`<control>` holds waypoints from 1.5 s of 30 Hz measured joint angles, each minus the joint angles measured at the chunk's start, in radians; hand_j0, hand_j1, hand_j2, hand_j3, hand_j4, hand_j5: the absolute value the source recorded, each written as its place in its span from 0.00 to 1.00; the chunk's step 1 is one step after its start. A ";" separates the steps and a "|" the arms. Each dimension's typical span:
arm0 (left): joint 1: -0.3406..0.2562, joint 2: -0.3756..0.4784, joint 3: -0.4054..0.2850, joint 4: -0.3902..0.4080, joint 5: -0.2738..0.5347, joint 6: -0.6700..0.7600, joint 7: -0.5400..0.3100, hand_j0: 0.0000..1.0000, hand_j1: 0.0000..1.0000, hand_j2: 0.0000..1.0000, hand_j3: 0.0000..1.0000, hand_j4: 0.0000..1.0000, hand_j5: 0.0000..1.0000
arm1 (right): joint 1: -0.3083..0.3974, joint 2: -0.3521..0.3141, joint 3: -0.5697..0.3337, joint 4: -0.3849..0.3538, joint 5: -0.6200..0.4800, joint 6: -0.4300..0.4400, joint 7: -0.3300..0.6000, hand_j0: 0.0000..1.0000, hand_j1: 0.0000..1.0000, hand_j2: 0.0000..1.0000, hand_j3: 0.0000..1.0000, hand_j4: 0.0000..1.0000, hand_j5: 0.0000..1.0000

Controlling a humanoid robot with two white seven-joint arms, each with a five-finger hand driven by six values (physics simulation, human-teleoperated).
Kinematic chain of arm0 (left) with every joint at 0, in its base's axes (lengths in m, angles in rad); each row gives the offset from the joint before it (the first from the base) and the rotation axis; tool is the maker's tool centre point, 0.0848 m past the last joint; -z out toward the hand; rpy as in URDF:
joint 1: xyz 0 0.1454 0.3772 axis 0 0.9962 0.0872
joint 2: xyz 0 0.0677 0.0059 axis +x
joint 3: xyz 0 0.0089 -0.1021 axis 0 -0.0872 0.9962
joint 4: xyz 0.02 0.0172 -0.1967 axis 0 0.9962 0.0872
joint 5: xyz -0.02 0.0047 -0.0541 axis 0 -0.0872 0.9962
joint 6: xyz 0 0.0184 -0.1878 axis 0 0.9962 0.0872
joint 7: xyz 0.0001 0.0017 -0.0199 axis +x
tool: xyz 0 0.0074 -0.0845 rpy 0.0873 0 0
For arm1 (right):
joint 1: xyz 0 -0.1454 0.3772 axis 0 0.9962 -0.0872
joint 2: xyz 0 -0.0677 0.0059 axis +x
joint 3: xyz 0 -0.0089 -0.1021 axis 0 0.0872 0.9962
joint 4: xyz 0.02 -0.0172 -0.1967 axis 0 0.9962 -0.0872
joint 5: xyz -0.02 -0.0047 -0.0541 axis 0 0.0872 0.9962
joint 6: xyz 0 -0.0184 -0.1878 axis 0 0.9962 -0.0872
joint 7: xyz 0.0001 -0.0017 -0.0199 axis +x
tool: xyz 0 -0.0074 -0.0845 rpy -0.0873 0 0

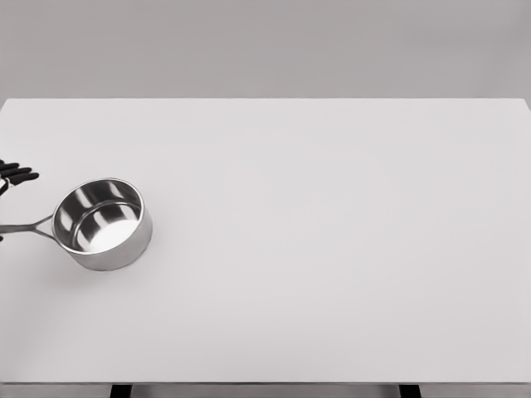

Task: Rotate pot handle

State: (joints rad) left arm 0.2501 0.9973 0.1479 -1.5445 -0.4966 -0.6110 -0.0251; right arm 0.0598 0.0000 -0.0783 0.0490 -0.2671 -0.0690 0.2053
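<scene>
pot (104, 224) upright on worktop (332, 249) | handle (29, 225) points toward left hand (12, 176) | hand just beside handle tip, fingers spread, holding nothing, placed for reaching it | 1 hand visible

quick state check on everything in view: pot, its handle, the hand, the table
pot: upright on the table, open top, empty, no lid
pot handle: points toward the left edge of the picture, its end at the frame edge
left hand: only dark fingertips show at the left edge, just above the handle; contact cannot be told
table: white, level, carries the pot near its left side
right hand: not in view
</scene>
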 measured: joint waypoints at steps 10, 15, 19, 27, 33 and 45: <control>-0.048 -0.008 -0.027 0.015 0.001 0.000 0.000 1.00 1.00 1.00 1.00 1.00 1.00 | 0.000 0.000 0.000 0.000 0.000 0.000 0.000 1.00 1.00 1.00 1.00 1.00 1.00; -0.060 -0.012 -0.037 0.022 0.001 0.000 0.000 1.00 1.00 1.00 1.00 1.00 1.00 | 0.000 0.000 0.000 0.000 0.000 0.000 0.000 1.00 1.00 1.00 1.00 1.00 1.00; -0.069 -0.012 -0.041 0.026 0.001 0.000 0.000 1.00 1.00 1.00 1.00 1.00 1.00 | 0.000 0.000 0.000 0.000 0.000 0.000 0.000 1.00 1.00 1.00 1.00 1.00 1.00; -0.069 -0.012 -0.049 0.030 0.002 0.000 0.000 1.00 1.00 1.00 1.00 1.00 1.00 | 0.000 0.000 0.000 0.000 0.000 0.000 0.000 1.00 1.00 1.00 1.00 1.00 1.00; -0.048 -0.008 -0.063 -0.008 0.011 0.000 0.002 1.00 1.00 1.00 1.00 1.00 1.00 | 0.000 0.000 0.000 0.000 0.000 0.000 0.000 1.00 1.00 1.00 1.00 1.00 1.00; -0.009 0.003 -0.057 -0.129 0.170 0.000 0.011 1.00 1.00 1.00 1.00 1.00 1.00 | 0.000 0.000 0.000 0.000 0.000 0.000 0.000 1.00 1.00 1.00 1.00 1.00 1.00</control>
State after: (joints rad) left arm 0.2408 1.0000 0.0909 -1.6731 -0.3267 -0.6109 -0.0146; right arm 0.0598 0.0000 -0.0783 0.0490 -0.2671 -0.0690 0.2054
